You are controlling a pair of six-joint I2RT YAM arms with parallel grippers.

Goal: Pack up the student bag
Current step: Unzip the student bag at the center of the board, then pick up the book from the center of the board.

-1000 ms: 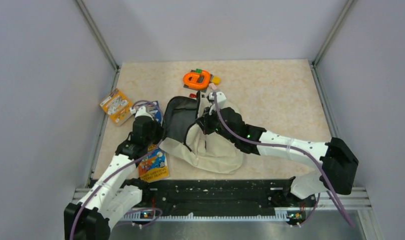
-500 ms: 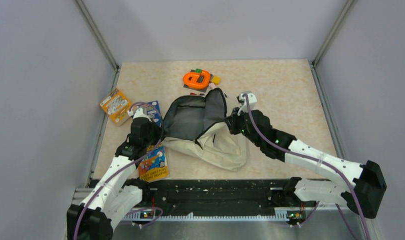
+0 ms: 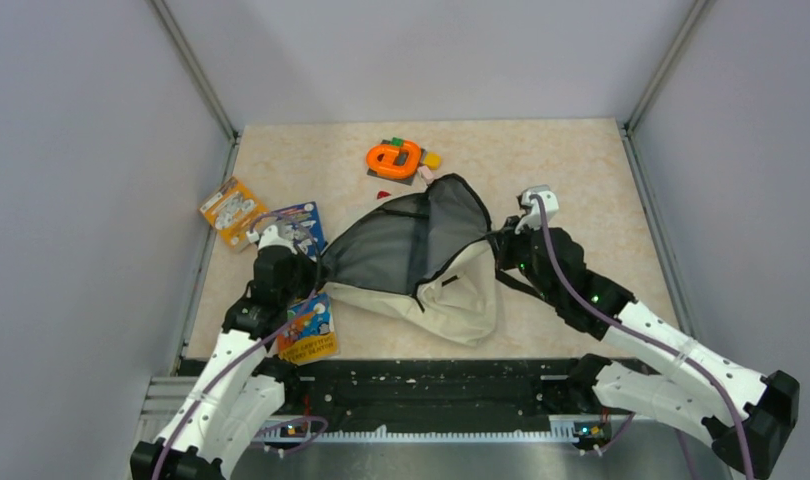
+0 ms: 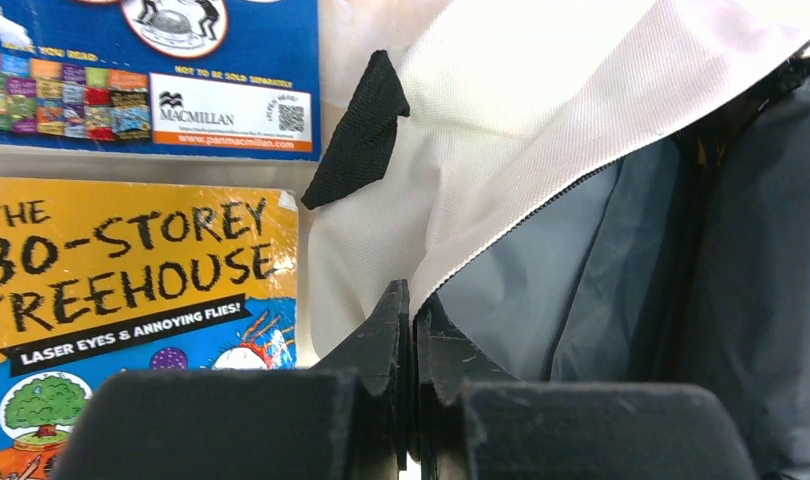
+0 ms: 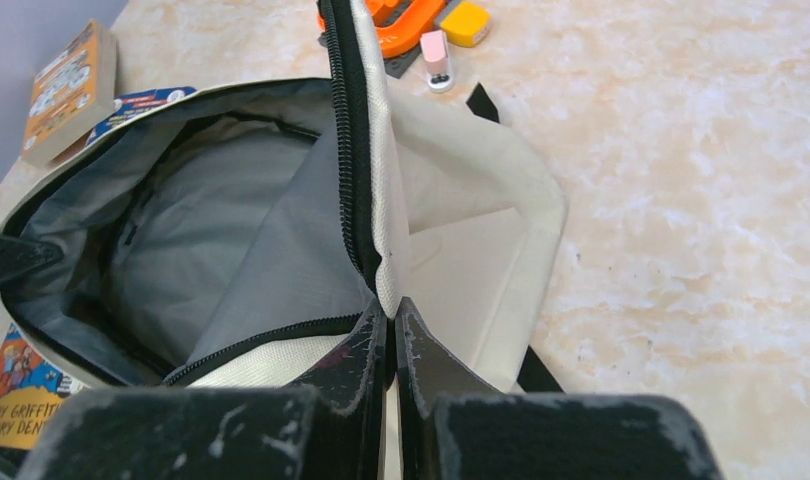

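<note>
The right tool, clamped on the rim of the large cream-beige fabric backpack, has pulled rightward, widening the mouth. The left tool stays clamped on the opposite rim, so loading looks possible.

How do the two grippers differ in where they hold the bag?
The left gripper pinches the bag's rim next to the books; the right gripper pinches the opposite rim, along the black zipper. The left sits near the table's left edge, the right nearer its middle. Both are shut on the bag, its mouth open.
</note>
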